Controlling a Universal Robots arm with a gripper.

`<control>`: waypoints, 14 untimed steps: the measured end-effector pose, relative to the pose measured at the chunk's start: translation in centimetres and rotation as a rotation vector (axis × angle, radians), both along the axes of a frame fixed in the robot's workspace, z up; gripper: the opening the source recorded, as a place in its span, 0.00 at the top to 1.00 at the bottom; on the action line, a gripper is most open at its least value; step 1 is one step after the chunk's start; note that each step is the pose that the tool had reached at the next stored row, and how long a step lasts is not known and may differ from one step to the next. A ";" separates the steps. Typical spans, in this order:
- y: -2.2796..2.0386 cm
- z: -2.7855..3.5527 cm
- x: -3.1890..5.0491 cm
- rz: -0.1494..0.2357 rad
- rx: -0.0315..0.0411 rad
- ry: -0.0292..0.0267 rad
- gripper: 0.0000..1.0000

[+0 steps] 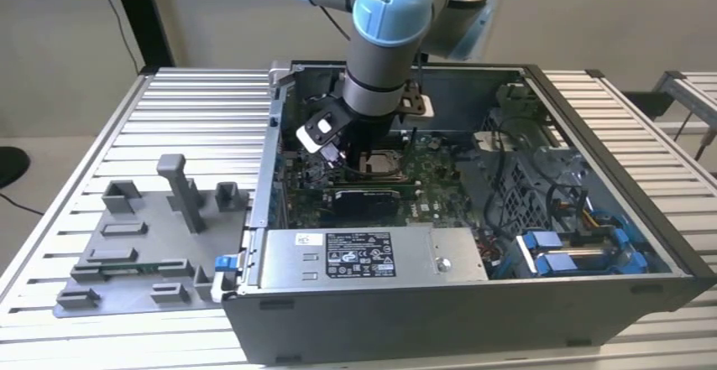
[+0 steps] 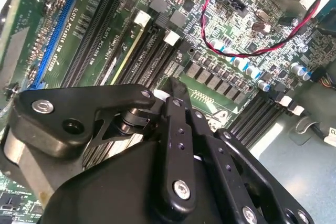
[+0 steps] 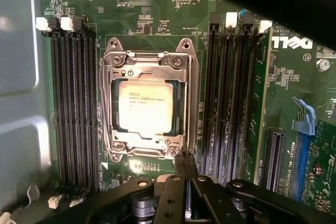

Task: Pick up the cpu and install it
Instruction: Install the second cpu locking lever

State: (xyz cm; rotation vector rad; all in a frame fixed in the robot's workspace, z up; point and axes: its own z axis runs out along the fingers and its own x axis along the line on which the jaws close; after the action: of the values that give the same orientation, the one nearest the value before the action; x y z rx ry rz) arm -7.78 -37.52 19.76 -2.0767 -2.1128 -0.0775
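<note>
My fingertips (image 3: 185,167) pressed together, bases cut off by frame edge. My arm (image 1: 381,59) hides socket's left part in exterior view.

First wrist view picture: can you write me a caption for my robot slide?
The cpu sits inside its metal-framed socket on the green motherboard, with the robot's shut pincer just beside the socket frame.

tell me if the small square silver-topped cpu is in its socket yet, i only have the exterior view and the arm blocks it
Observer: Yes. In the first wrist view the small flat square cpu with the pale silver top lies flat inside the dark metal-framed socket.
Operator: gripper holding anything
Observer: No. The black gripper is shut and empty, its tips at the socket frame's edge, off the cpu.
Operator: what flanks the socket
Observer: Long black memory slots on both sides.
</note>
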 end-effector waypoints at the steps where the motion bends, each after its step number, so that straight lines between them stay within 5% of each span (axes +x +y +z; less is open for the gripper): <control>1: -0.03 0.00 0.00 0.000 0.0001 0.0000 1.00; 14: -0.45 0.46 0.00 0.000 -0.0001 0.0009 1.00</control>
State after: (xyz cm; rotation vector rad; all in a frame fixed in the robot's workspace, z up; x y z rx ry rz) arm -7.78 -37.97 20.22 -2.0764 -2.1123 -0.0764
